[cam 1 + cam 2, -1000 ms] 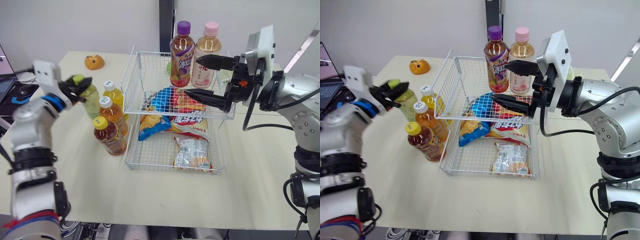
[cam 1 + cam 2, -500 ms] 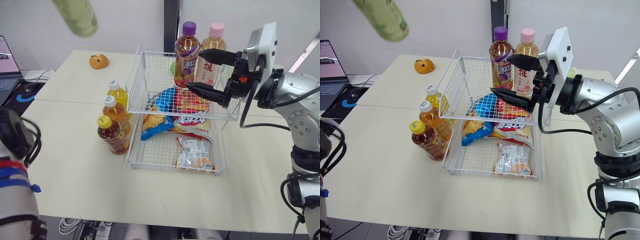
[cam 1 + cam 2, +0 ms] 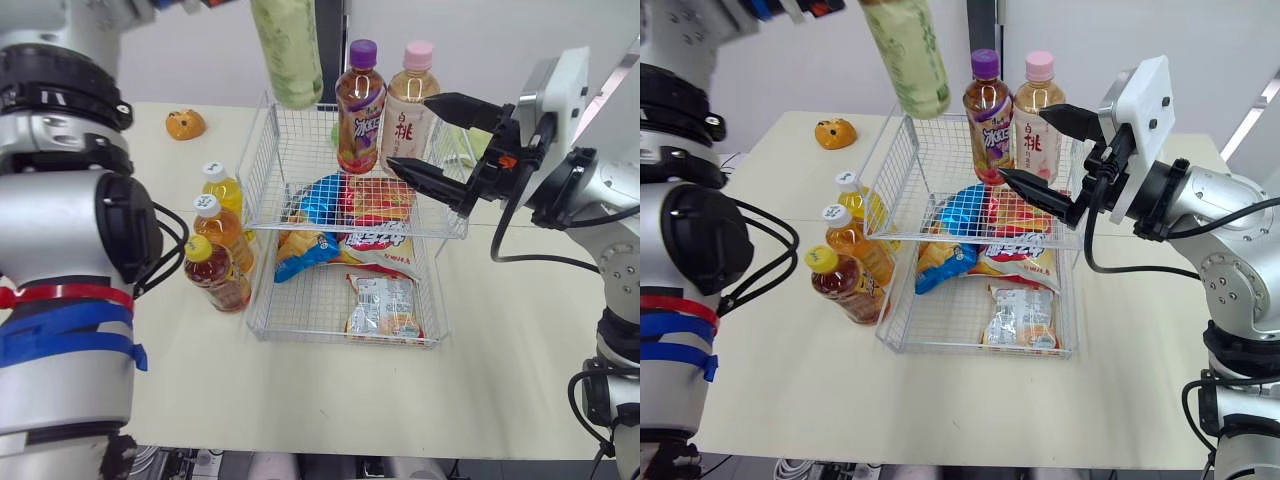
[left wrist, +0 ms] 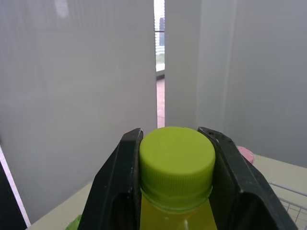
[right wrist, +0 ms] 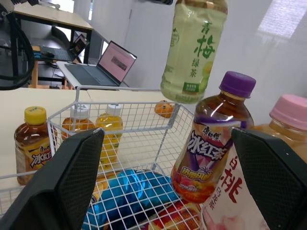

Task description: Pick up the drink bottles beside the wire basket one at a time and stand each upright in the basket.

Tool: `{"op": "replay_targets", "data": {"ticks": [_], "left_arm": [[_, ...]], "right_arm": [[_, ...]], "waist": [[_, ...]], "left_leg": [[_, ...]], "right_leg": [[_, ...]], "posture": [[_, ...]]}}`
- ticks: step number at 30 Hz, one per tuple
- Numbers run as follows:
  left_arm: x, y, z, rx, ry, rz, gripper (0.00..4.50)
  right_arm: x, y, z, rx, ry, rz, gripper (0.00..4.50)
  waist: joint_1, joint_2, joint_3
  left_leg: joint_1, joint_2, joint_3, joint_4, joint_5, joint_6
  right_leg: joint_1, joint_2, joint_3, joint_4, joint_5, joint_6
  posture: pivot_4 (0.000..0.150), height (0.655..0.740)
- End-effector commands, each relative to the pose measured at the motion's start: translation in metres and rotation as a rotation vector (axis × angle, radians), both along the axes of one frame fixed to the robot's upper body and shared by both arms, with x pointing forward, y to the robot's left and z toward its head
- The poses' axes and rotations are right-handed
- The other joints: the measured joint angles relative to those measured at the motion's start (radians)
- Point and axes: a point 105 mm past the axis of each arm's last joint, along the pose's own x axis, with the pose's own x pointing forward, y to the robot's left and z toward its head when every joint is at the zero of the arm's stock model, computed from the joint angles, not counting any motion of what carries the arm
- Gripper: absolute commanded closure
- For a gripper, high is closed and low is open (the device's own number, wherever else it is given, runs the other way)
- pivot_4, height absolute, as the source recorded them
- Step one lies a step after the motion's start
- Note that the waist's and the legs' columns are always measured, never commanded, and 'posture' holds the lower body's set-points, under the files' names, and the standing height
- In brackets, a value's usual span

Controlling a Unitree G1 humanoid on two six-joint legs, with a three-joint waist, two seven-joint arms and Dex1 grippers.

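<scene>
My left gripper [image 4: 171, 132] is shut on the lime-green cap of a green tea bottle [image 3: 287, 50]. The bottle hangs upright high above the back left corner of the two-tier wire basket [image 3: 258, 165], and it also shows in the right wrist view [image 5: 194, 48]. A purple-capped bottle [image 3: 360, 105] and a pink-capped bottle [image 3: 408, 100] stand upright at the back of the upper tier. Three more bottles stand on the table left of the basket: yellow [image 3: 222, 188], amber [image 3: 212, 228] and dark brown [image 3: 208, 272]. My right gripper [image 3: 415, 130] is open, just right of the pink-capped bottle.
Snack bags lie in the basket: a blue and red pile [image 3: 345, 215] and a silver packet [image 3: 385, 305] lower down. An orange toy [image 3: 186, 124] sits at the table's far left. A laptop [image 5: 112, 60] stands on a side desk beyond the table.
The left arm has carried the green bottle from high at the left to over the basket's back left corner. The right gripper has drawn a little to the right, still open.
</scene>
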Motion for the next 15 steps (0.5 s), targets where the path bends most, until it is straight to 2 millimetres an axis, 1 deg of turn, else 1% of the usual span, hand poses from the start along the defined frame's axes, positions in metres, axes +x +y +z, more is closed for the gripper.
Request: {"op": "replay_targets", "data": {"ticks": [1,3,7,11,15], "left_arm": [[-0.003,-0.008,0.008,0.025,-0.090,-0.008,3.13],[0.000,-0.013,-0.003,0.048,-0.087,-0.029,3.13],[0.015,-0.020,-0.026,0.065,-0.060,0.001,3.13],[0.020,-0.027,-0.038,0.058,-0.027,-0.019,3.13],[0.026,-0.033,-0.054,0.051,0.015,-0.025,3.13]], "right_arm": [[-0.012,-0.006,0.011,0.011,-0.060,-0.037,0.00],[-0.013,-0.008,0.011,0.012,-0.058,-0.051,0.00],[-0.015,-0.012,0.011,0.006,-0.054,-0.083,0.00],[-0.017,-0.015,0.012,0.002,-0.051,-0.104,0.00],[-0.019,-0.015,0.011,-0.004,-0.041,-0.105,0.00]], "waist": [[-0.001,0.001,0.000],[-0.003,0.001,0.001],[-0.001,0.001,0.001],[0.000,0.001,0.001],[0.001,0.001,0.001]], "left_leg": [[0.000,0.000,0.000,0.000,0.000,0.000],[0.000,0.000,0.000,0.000,0.000,0.000],[0.001,0.000,0.000,0.000,0.000,0.000],[0.000,0.000,0.000,0.001,0.000,0.000],[0.000,-0.001,0.000,0.000,0.000,0.000]], "right_leg": [[0.000,0.000,0.000,0.000,0.000,0.000],[0.000,0.000,0.000,0.000,0.000,0.000],[0.000,0.000,0.000,0.001,0.000,0.000],[0.000,0.000,0.000,0.000,0.000,0.000],[0.000,0.000,0.000,0.000,0.000,0.000]], "posture": [[0.150,0.7400],[0.150,0.7400],[0.150,0.7400],[0.150,0.7400],[0.150,0.7400]]}}
